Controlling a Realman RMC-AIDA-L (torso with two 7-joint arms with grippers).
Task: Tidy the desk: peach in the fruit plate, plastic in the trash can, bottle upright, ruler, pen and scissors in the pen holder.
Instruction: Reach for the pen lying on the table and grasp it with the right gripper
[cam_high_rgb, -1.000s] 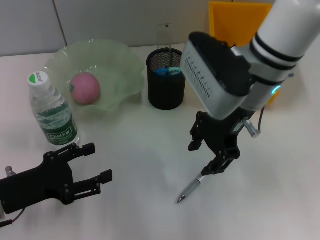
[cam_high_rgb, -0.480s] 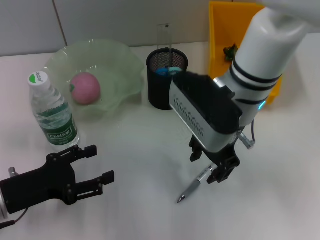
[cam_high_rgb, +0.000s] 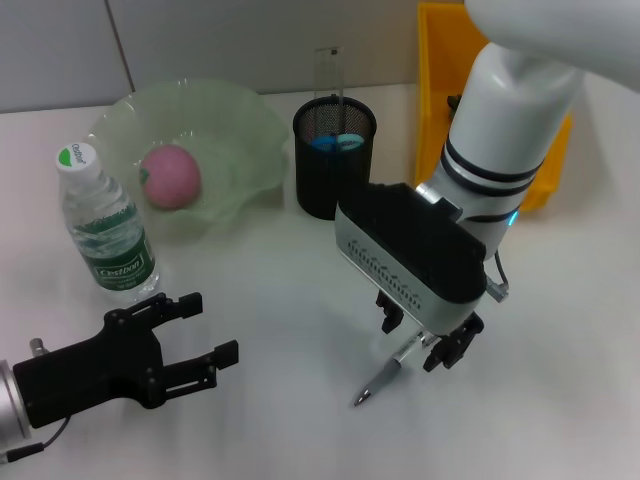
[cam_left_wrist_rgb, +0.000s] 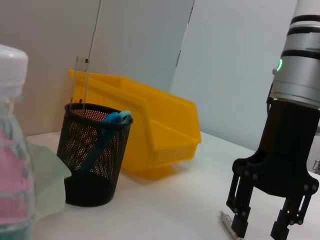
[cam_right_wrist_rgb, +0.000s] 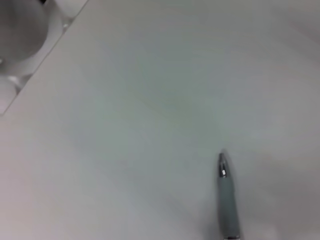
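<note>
Here I had the right gripper (cam_high_rgb: 420, 345) low over the pen (cam_high_rgb: 383, 379), jaws released and straddling its far end; the pen lay flat on the bench (cam_high_rgb: 270, 300), near-right of the holder (cam_high_rgb: 333, 170). My left gripper (cam_high_rgb: 195, 340) waited near-left, jaws released, beside the upright bottle (cam_high_rgb: 105, 225).
</note>
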